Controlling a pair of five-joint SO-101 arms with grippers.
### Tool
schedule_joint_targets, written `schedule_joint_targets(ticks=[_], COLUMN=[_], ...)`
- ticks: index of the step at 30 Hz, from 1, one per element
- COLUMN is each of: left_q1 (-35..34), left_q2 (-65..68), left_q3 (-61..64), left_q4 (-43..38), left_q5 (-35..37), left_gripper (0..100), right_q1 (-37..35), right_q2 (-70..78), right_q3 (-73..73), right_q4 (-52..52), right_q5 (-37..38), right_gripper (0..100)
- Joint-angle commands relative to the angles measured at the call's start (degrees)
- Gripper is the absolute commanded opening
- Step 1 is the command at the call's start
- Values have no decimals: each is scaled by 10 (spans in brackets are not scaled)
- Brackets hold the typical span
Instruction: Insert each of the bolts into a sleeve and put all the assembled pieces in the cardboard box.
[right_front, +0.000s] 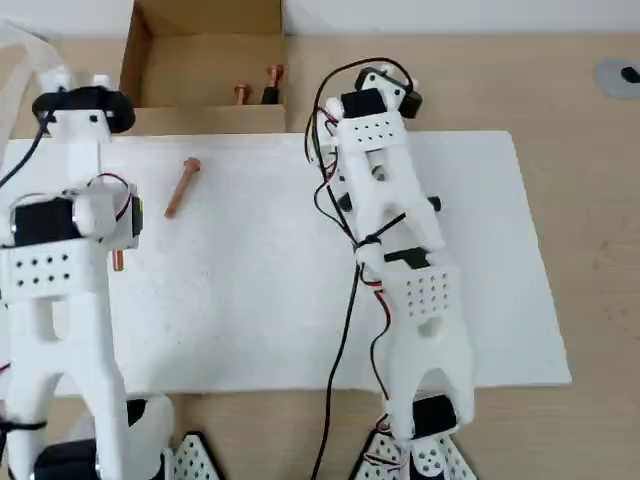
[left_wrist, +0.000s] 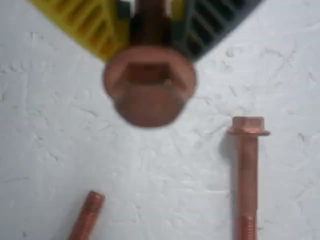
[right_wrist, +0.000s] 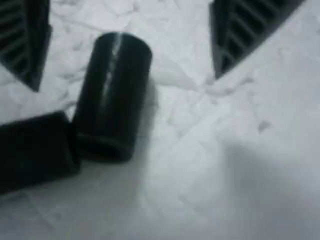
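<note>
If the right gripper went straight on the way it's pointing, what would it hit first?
Probably the black sleeve lying on the white mat. It sits between the fingers of the open right gripper, though depth is hard to judge.

Dull copper-toned metal bolt (left_wrist: 149, 92), glossy smooth black sleeve (right_wrist: 112, 92), rough white foam mat (right_front: 260, 280), matt brown cardboard box (right_front: 140, 60), pale wood-look desk (right_front: 580, 200)

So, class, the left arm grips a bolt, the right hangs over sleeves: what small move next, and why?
Probably lower the right gripper and close on the sleeve: it lies between the open fingers, and the left gripper holds a bolt needing one.
</note>
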Motion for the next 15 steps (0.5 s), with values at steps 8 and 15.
schedule_joint_targets(ticks=[8,15], left_q1=[11,12], left_q2=[-114,-131], left_q3=[52,62], left_q4=[-46,-46], left_q5=[-2,-2], left_gripper=[10,10], right_q1=[9,15], right_q2=[18,19], right_q3=[-5,-2], right_q4=[-7,-7], right_q5=[-4,0], right_gripper=[260,260])
